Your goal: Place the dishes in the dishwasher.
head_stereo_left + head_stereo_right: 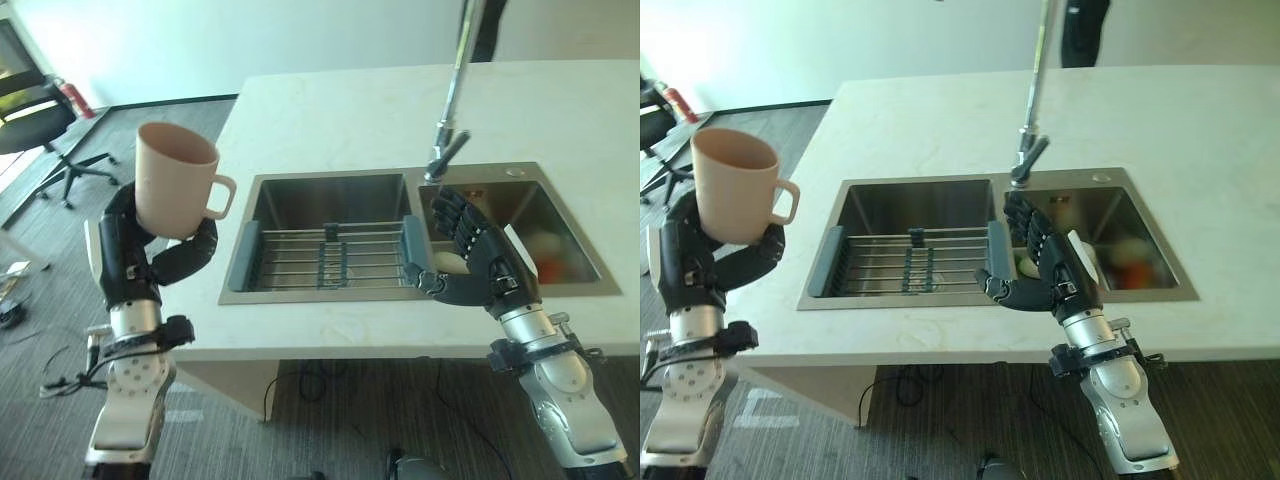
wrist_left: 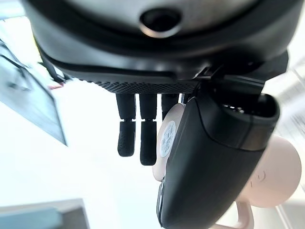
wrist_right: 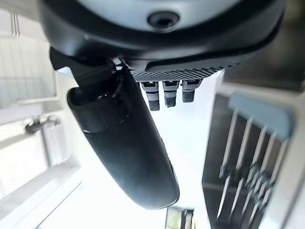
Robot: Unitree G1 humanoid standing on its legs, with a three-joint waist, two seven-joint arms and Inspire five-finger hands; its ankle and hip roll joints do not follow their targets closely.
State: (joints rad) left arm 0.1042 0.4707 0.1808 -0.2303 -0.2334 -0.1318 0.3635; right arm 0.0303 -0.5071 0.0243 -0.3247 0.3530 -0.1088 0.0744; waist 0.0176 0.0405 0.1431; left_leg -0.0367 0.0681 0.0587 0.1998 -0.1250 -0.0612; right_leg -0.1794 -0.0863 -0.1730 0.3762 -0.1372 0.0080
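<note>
my left hand [image 1: 150, 255] grips a pink mug [image 1: 176, 180] upright, raised off the counter's left end; my right hand [image 1: 480, 262] hangs over the sink with fingers relaxed, holding nothing.

the mug's handle points toward the double sink [image 1: 330, 290], and my thumb and fingers wrap its lower body. a wire drying rack [image 1: 325, 258] with grey end grips spans the left basin. the tap [image 1: 450, 110] stands up from the sink's back rim by the divider, just behind my right hand. in the right basin, partly hidden by that hand, lie a pale dish [image 1: 545, 243] and something orange [image 1: 553, 268]. the white counter [image 1: 340, 115] surrounds the sink; an office chair [image 1: 40, 125] stands on the grey floor to my far left.
</note>
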